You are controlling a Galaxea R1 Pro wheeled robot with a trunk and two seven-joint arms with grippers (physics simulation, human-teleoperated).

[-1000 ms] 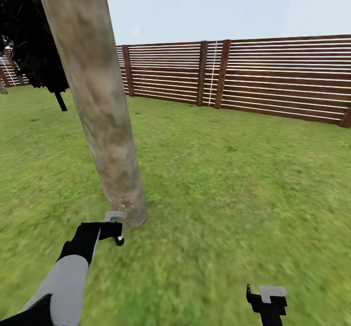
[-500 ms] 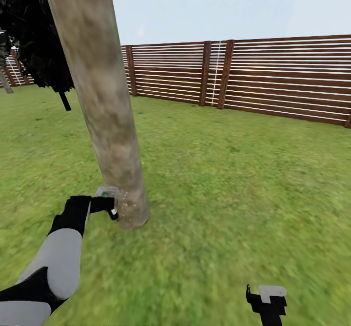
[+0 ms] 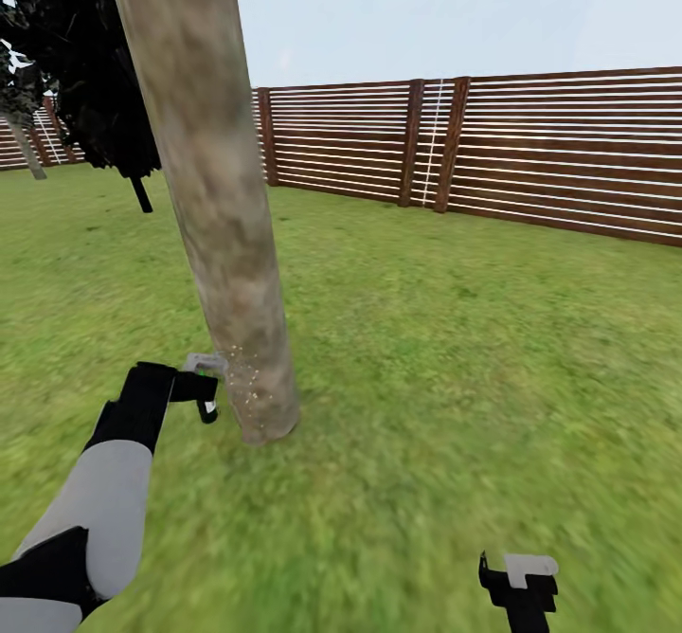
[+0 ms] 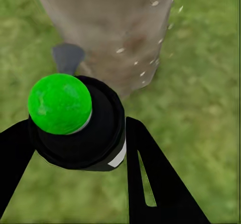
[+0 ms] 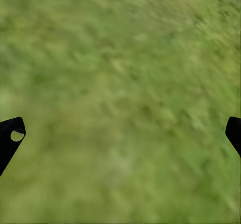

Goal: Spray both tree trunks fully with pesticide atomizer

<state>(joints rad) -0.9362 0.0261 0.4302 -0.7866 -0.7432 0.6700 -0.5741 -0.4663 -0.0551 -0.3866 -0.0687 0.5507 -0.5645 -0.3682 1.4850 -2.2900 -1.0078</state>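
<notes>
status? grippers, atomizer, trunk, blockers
Left gripper shut on atomizer, nozzle at tree trunk base, pesticide specks showing. Right gripper open over grass. Nothing blocking.

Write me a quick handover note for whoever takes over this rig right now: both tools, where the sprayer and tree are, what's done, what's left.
Left tool: shut on the pesticide atomizer, nozzle aimed at the base of the tree trunk.
Right tool: open, empty, low over the grass.
Done: atomizer picked up; pesticide specks show on the lowest part of this trunk.
Left: the trunk higher up shows no specks, so work the spray upward; coverage of the far side cannot be judged. A second tree still needs spraying.
</notes>
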